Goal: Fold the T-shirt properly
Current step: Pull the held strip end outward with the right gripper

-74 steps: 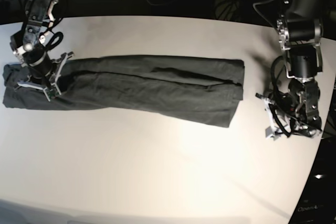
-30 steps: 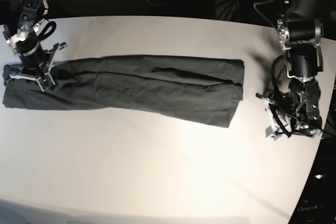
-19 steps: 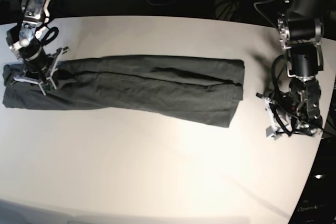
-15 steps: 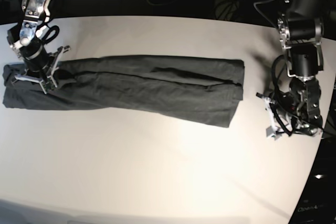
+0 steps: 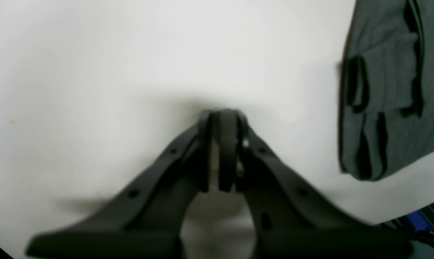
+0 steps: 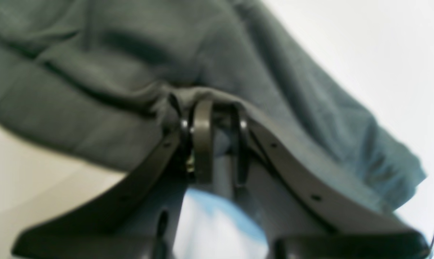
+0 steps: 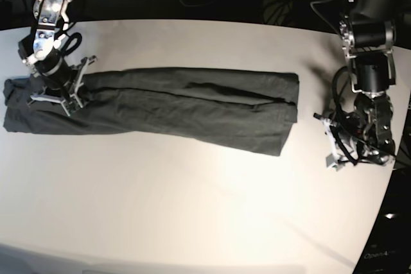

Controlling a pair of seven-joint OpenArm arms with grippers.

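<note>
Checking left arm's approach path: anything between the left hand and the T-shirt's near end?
Nothing: bare white table separates the left hand from the T-shirt, clearest in the base view.

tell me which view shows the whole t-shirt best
The base view: the T-shirt lies there end to end as a long folded strip on the table. The right wrist view shows only blurred cloth pinched in the right hand. The left wrist view catches just one folded end.

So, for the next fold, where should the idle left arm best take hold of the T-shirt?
Probably the free short end of the T-shirt nearest the left gripper, approached from that side: its stacked edges lie flat on the table, while the right gripper pinches the far end.
</note>
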